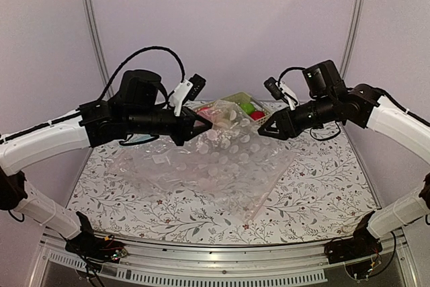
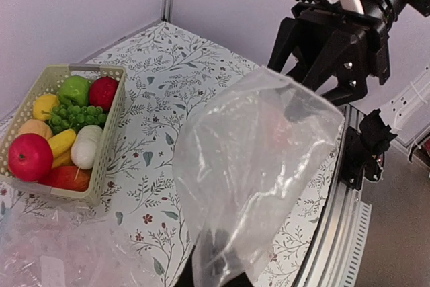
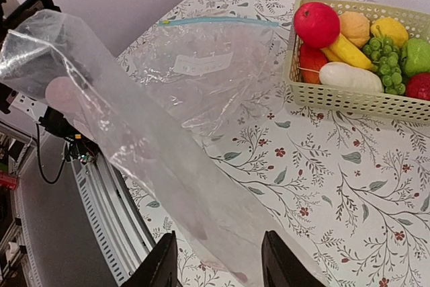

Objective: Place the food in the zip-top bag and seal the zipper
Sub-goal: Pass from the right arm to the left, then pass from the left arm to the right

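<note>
The zip-top bag (image 1: pixel 222 149) hung at mid-frame in the top view, strung between the two raised arms, its lower part draped onto the table (image 1: pixel 322 193). The left hand (image 1: pixel 196 126) was pressed together on one end of the film. In its own wrist view the dark fingers showed through the plastic at bottom centre. The right hand (image 3: pixel 222 260) had its fingers spread at the bottom of its wrist view with the film lying between them; whether it touched either finger I could not tell. The food (image 2: pixel 64 132) sat together in the basket (image 2: pixel 111 136) at the left of the left wrist view, apart from the bag. A second clear bag (image 3: pixel 208 62), with a blue strip, lay flat on the table.

The bag looked almost weightless, limp, crinkly and probably slick, so it would sag shut and slide out of a loose pinch. A faint pink line at the film's lower right edge in the top view may have been the zipper (image 1: pixel 269 191). I judged the best hold to be on the lips beside it, one hand per side, to keep the mouth open. The toy pieces seemed light, hard and glossy, best gripped across their middles.
</note>
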Available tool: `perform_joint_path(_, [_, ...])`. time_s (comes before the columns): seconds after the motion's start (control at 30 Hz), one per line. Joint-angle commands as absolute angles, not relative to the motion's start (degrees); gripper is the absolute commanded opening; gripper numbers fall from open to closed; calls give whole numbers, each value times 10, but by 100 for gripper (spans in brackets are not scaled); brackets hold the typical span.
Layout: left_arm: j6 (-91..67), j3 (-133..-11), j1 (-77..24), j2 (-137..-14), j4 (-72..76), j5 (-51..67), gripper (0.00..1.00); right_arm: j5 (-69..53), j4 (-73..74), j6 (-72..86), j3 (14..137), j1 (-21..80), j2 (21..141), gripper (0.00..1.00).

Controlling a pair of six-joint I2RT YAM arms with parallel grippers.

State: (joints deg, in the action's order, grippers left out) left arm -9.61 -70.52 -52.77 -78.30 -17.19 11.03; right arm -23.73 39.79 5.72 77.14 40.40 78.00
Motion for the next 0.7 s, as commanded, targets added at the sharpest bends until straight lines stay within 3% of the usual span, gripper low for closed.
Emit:
perform_joint_path(0.0, [-122,-677,-533,-733,-152,32,1,-154,306,125,716,400,715,51])
perform_joint_path(0.13, [-147,-665,-528,-704,-145,5,0,-98,248,178,646,398,655,73])
perform_joint_path(0.23, [-165,-660,-523,-688,-140,2,0,-90,187,231,576,399,613,81])
perform_joint_path(0.4, [-181,-669,-517,-658,-117,17,0,-131,47,326,448,399,569,87])
perform_joint_path(0.67, [-224,-728,-494,-650,-115,65,0,-182,-70,364,368,402,553,87])
